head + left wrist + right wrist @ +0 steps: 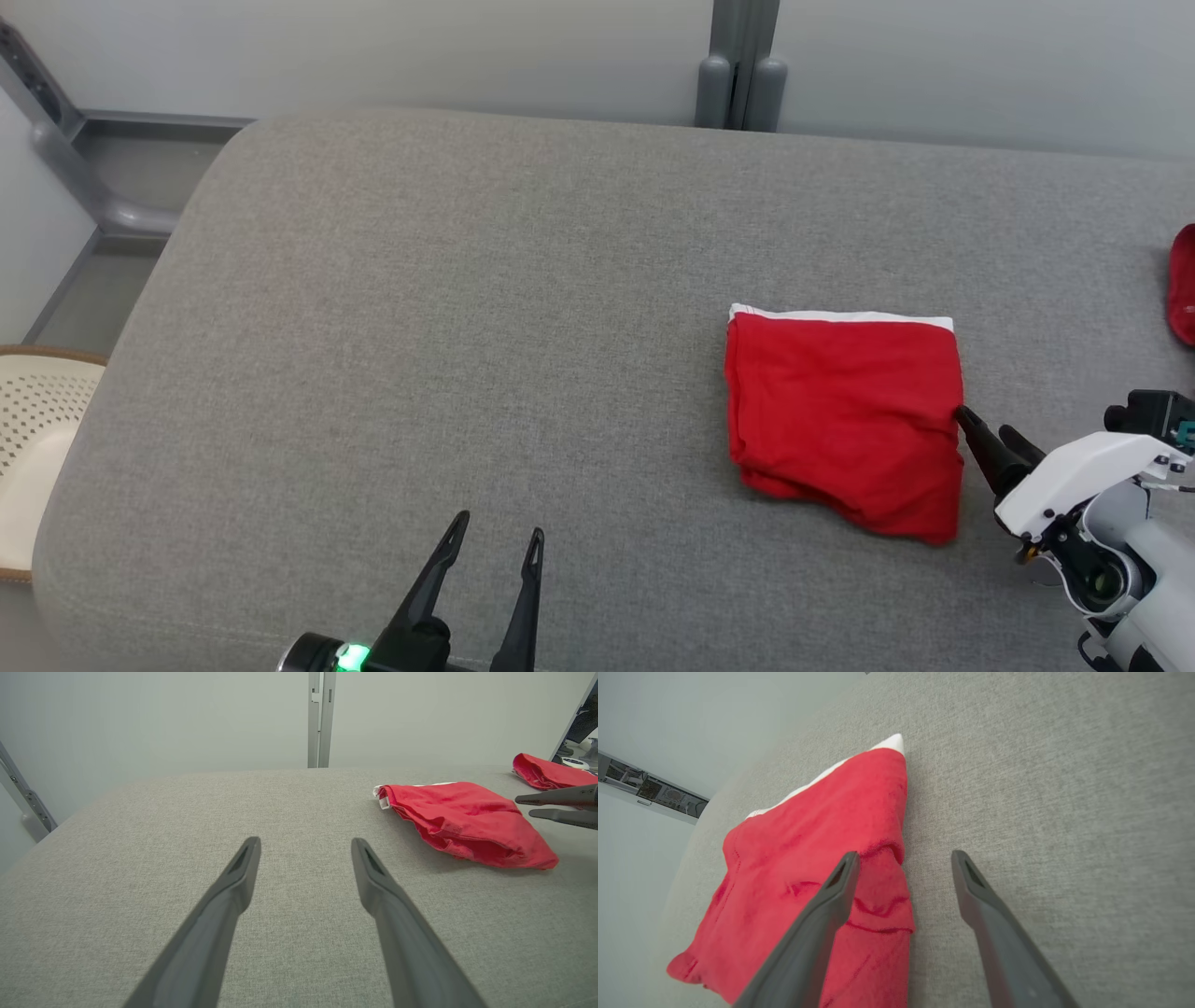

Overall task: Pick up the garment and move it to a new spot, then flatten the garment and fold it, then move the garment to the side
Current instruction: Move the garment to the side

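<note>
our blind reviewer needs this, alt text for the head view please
A folded red garment with a white far edge lies right of centre on a grey padded surface. The right gripper, lower right, has its fingers open at the garment's right edge; the left gripper is open at the bottom, over bare surface.

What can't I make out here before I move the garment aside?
- second red cloth: cut off by head view's right edge.
- garment: lower layers hidden beneath its top layer, every view.
- right pincer: contact with the garment's edge unclear; in right wrist view, its finger overlaps it.
- cream perforated object: cut off by head view's left edge.
</note>
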